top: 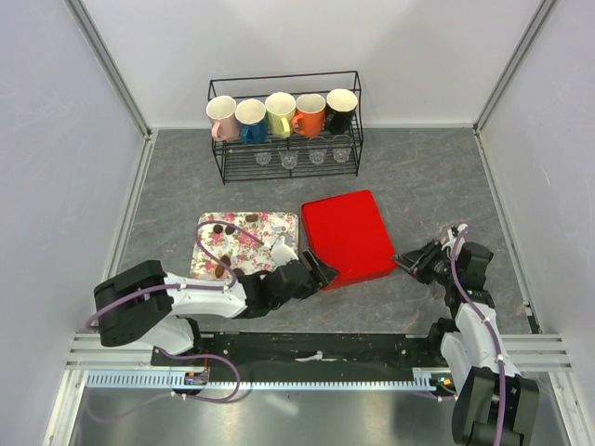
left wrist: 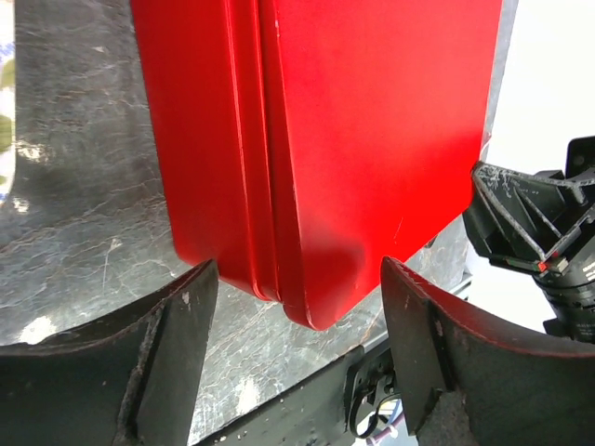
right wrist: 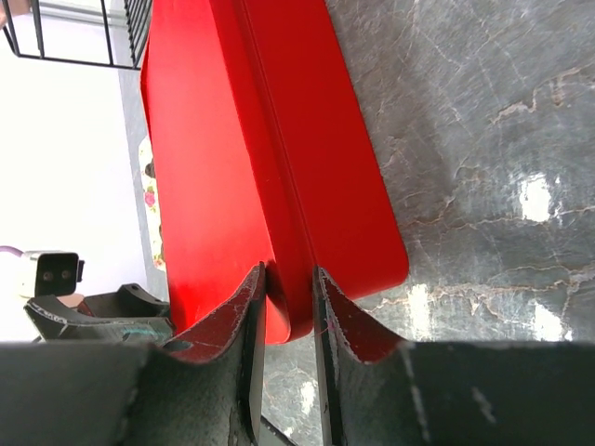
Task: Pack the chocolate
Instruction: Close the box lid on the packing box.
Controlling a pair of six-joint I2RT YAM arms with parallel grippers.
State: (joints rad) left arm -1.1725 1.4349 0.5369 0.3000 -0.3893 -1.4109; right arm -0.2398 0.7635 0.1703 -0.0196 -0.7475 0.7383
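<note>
A closed red box lies at the middle of the table; it also shows in the left wrist view and the right wrist view. Several dark brown chocolates lie on the flowered tray to the left of the box. My left gripper is open, and its jaws stand either side of the box's near left corner without touching it. My right gripper is shut on the rim at the box's near right corner.
A black wire rack with several coloured mugs and small glasses stands at the back. White walls close in the left, right and back sides. The black base rail runs along the near edge.
</note>
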